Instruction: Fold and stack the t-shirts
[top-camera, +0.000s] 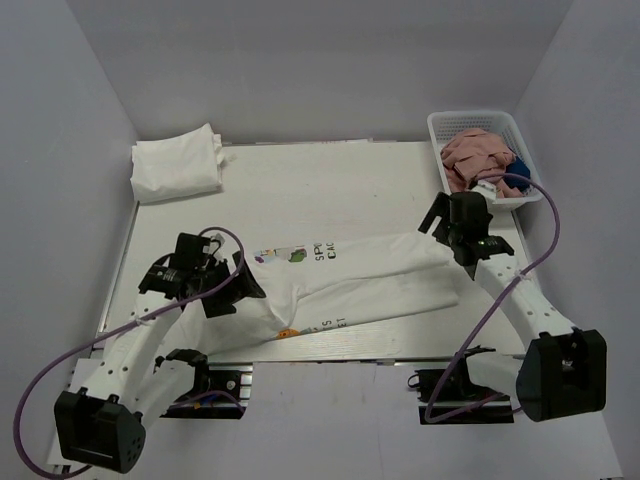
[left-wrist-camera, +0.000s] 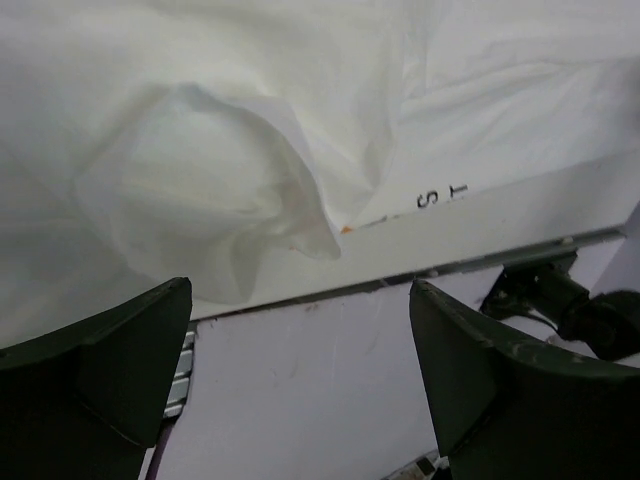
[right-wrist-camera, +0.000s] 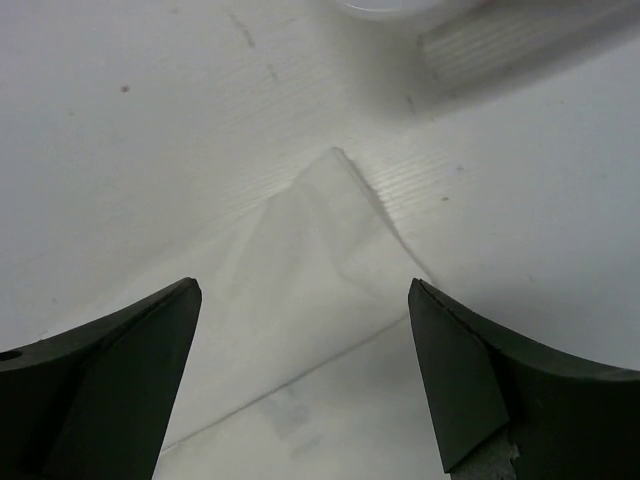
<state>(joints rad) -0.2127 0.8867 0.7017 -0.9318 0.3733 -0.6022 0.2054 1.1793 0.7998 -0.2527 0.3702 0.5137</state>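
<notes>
Left end effector and right end effector, fingers apart, flank the long t-shirt on the table; pinch only one layer and your fold could skew.

An overhead camera, set above and behind the arm bases, looked down on the whole desk. Each wrist camera peered past its own jaws, close over opposite ends of the printed t-shirt, which showed in all three views.
</notes>
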